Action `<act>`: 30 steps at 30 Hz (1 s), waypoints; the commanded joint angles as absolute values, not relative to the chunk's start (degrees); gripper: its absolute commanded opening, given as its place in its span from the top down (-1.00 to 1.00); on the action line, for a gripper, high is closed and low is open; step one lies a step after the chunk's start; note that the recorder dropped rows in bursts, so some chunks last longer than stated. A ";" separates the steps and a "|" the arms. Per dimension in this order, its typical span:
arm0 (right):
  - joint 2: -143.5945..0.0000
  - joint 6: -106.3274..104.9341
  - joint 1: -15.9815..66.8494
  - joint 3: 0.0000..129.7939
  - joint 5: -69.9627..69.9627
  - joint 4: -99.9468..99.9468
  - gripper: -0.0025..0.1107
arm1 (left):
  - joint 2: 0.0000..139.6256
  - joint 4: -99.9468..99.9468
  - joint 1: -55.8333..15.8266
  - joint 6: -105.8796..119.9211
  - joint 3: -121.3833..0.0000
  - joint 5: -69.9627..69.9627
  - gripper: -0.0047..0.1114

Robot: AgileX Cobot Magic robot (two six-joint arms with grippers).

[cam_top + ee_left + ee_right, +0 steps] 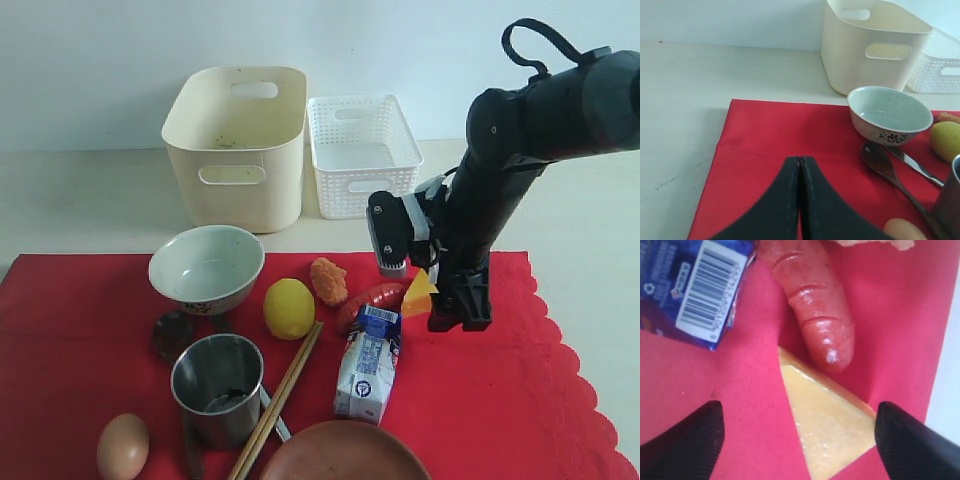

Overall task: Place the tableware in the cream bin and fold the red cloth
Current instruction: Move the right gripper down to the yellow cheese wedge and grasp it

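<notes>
Right tool [797, 435]: jaws wide apart, low over the cloth, one finger on each side of a yellow wedge [825, 430]; nothing gripped.
Left tool [800, 167]: jaws pressed together, empty, above the cloth's left part.
Cloth [80, 330]: spread flat on the counter [80, 200], scalloped edge on the right.
Bin [238, 145]: on the counter behind the cloth, just beside a basket [362, 150].
Bowl [207, 265]: upright on the cloth, in front of the bin.
Cup [217, 385]: upright, nearer than the bowl.
Spoon [880, 160], knife [912, 165]: lying between bowl and cup.
Chopsticks [280, 400]: lying just right of the cup.
Plate [345, 455]: at the cloth's near edge, partly cut off.
Sausage [815, 310]: touching the wedge, next to a carton [367, 365].
</notes>
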State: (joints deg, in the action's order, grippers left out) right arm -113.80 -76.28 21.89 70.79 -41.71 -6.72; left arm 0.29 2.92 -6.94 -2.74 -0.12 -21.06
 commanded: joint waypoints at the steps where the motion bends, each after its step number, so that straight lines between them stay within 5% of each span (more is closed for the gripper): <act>1: -115.72 -76.62 21.97 72.65 -42.13 -7.07 -0.38 | 0.00 3.05 -6.74 -3.10 0.00 -20.44 0.92; 5: -116.81 -76.62 21.97 73.05 -41.99 -6.58 -0.35 | 0.00 3.05 -6.74 -3.10 0.00 -20.44 0.92; 12: -117.03 -74.82 21.97 73.05 -41.99 -1.11 -0.01 | 0.00 3.05 -6.74 -3.10 0.00 -20.44 0.92; 17: -117.03 -74.73 21.97 73.05 -41.89 -0.39 -0.03 | 0.00 3.05 -6.74 -3.10 0.00 -20.44 0.92; 23: -116.34 -74.86 21.97 73.05 -40.61 0.00 -0.35 | 0.00 3.05 -6.74 -3.10 0.00 -20.44 0.92; 30: -115.01 -78.28 21.97 73.05 -40.65 0.00 -0.37 | 0.00 3.05 -6.74 -3.10 0.00 -20.44 0.92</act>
State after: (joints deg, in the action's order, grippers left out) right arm -115.82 -76.76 21.96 73.37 -40.44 0.00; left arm 0.29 2.92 -6.94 -2.74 -0.12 -21.06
